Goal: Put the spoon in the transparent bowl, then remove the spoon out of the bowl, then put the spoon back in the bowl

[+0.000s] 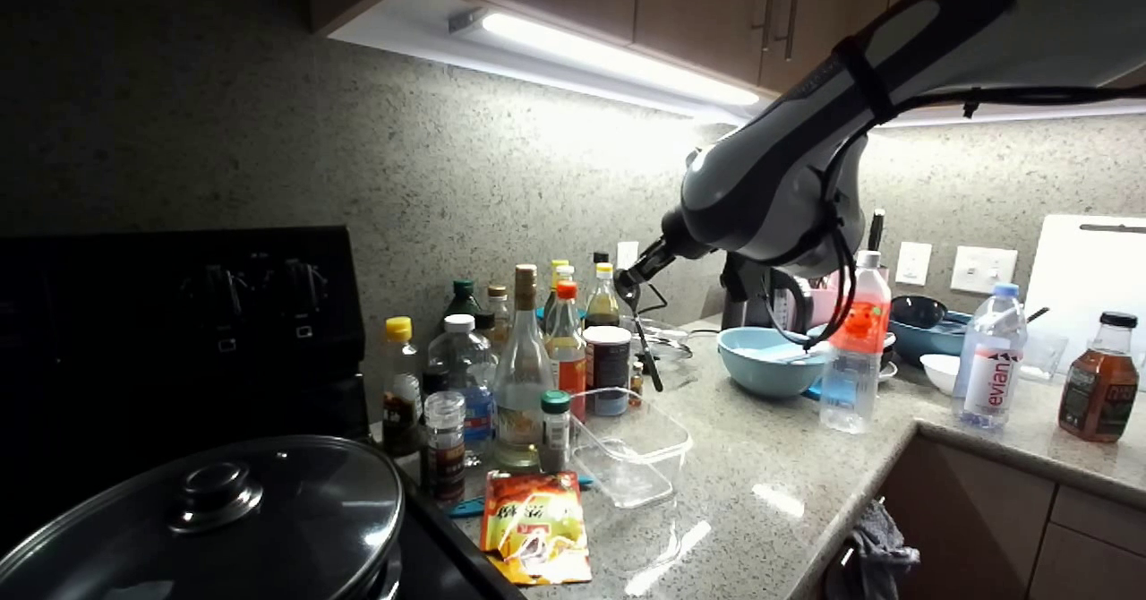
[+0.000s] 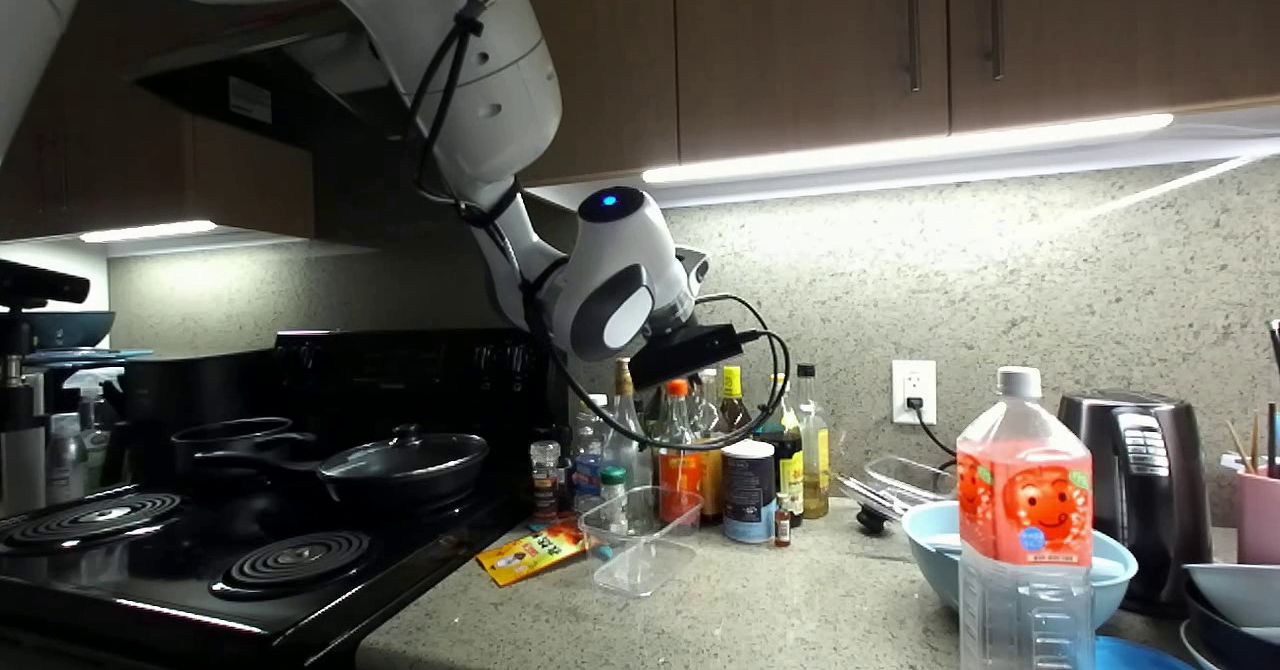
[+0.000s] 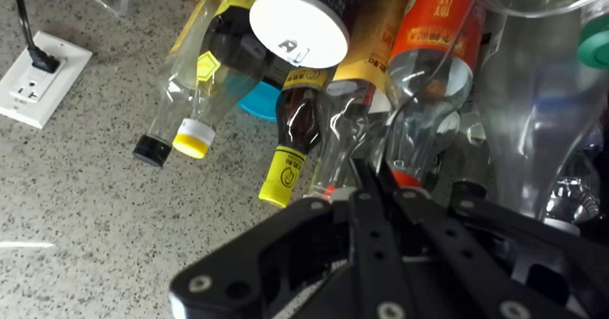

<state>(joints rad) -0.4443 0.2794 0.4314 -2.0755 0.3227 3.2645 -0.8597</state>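
Beneath the wall cabinets (image 2: 800, 40), a speckled worktop (image 2: 820, 590) adjoins a black stove (image 2: 140, 570), as seen in both exterior views. The robot arm (image 2: 500, 100) extends over the worktop from above. A lidded pan (image 2: 400, 483) sits on the stove, its glass lid (image 1: 322, 501) in place. A light blue bowl (image 1: 765, 372) rests on the worktop; a clear plastic bottle with a red label (image 2: 1025, 510) stands upright just beside it. Several glass bottles (image 1: 524, 385) stand grouped near the wall (image 2: 1000, 280), and the transparent bowl (image 1: 631, 482) rests upright on the worktop in front of them. A red and yellow packet (image 1: 534, 533) lies just beside the transparent bowl. The pincer (image 3: 372, 169) is clamped on the spoon (image 1: 648, 356), its jaws nearly together in the wrist view. In an exterior view the spoon shows dark, hanging from the pincer at a slight tilt with its lower end near the rim of the transparent bowl; whether that end is over the bowl or beyond it cannot be determined.
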